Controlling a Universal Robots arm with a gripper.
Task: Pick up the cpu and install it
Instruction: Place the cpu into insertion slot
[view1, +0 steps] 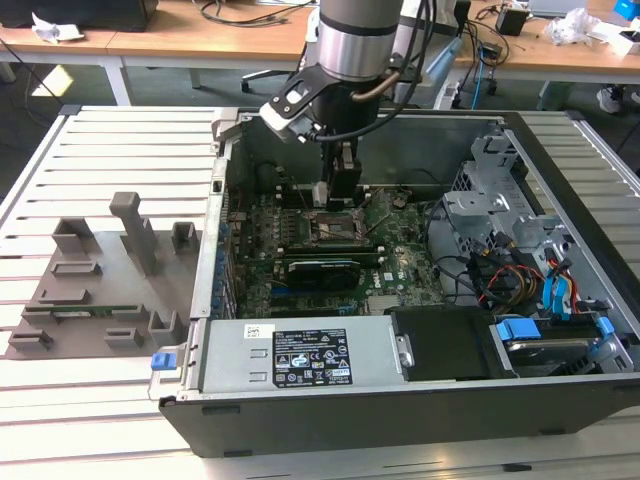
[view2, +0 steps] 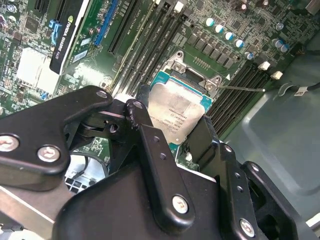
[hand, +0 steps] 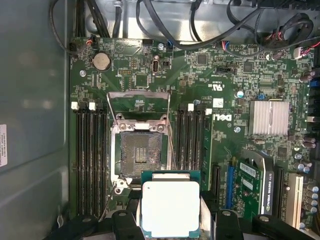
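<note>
The cpu (hand: 170, 207), a flat square chip with a silvery top plate and a thin teal rim, hangs between my black fingers (hand: 126, 221). My gripper (hand: 171, 220) is shut on it by two opposite edges. In the second wrist view the cpu (view2: 177, 112) hovers over the motherboard socket, with the gripper (view2: 175, 120) around it. The socket (hand: 141, 155) lies empty, its metal load frame (hand: 137, 102) swung up. In the exterior view the gripper (view1: 340, 190) reaches down into the open computer case just above the socket (view1: 335, 226).
Memory slots (hand: 90, 145) flank the socket on both sides. A long black expansion card (view1: 322, 270) lies just in front of it. The power supply (view1: 290, 355), drive bays and loose cables (view1: 510, 270) crowd the case. A grey parts fixture (view1: 100, 290) sits at the exterior view's left.
</note>
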